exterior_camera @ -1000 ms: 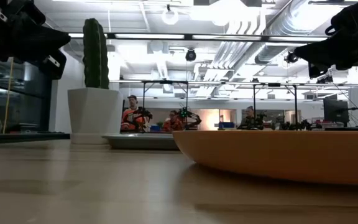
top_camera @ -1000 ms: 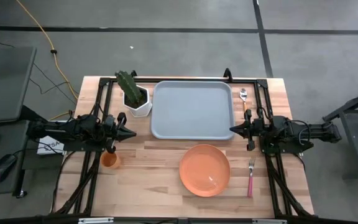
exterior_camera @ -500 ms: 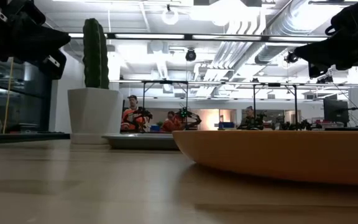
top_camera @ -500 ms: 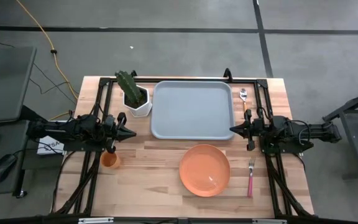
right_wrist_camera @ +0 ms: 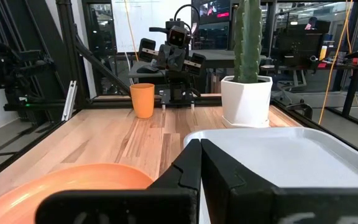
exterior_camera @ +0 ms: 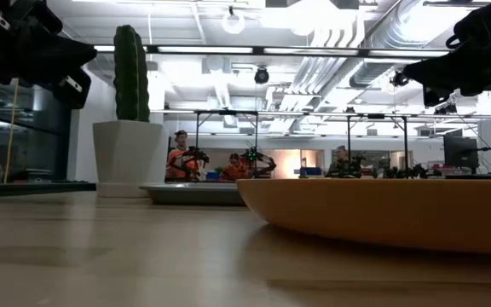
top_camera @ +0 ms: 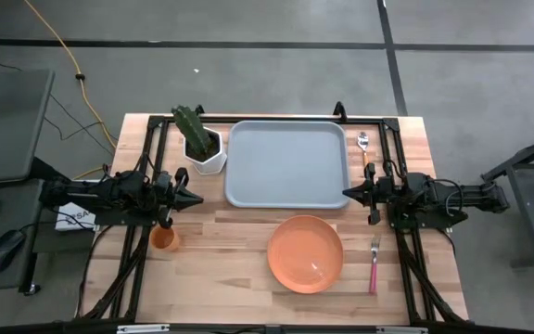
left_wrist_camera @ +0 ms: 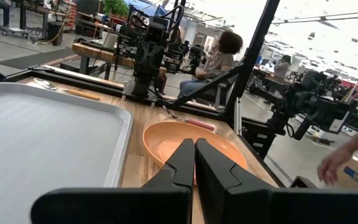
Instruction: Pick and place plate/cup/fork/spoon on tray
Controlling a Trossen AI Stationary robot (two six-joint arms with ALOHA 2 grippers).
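The pale blue-grey tray (top_camera: 287,164) lies at the table's far middle. The orange plate (top_camera: 305,253) lies flat on the wood near the front, right of centre. The orange cup (top_camera: 163,238) stands upright at the left, just nearer the front than my left gripper (top_camera: 197,197), which is shut and empty above the table. The spoon (top_camera: 363,143) lies right of the tray. The pink-handled fork (top_camera: 374,264) lies right of the plate. My right gripper (top_camera: 346,193) is shut and empty by the tray's right near corner.
A white pot with a green cactus (top_camera: 199,144) stands left of the tray at the far left. Black frame rails (top_camera: 146,148) run along the table's left and right sides. People sit in the room beyond the table.
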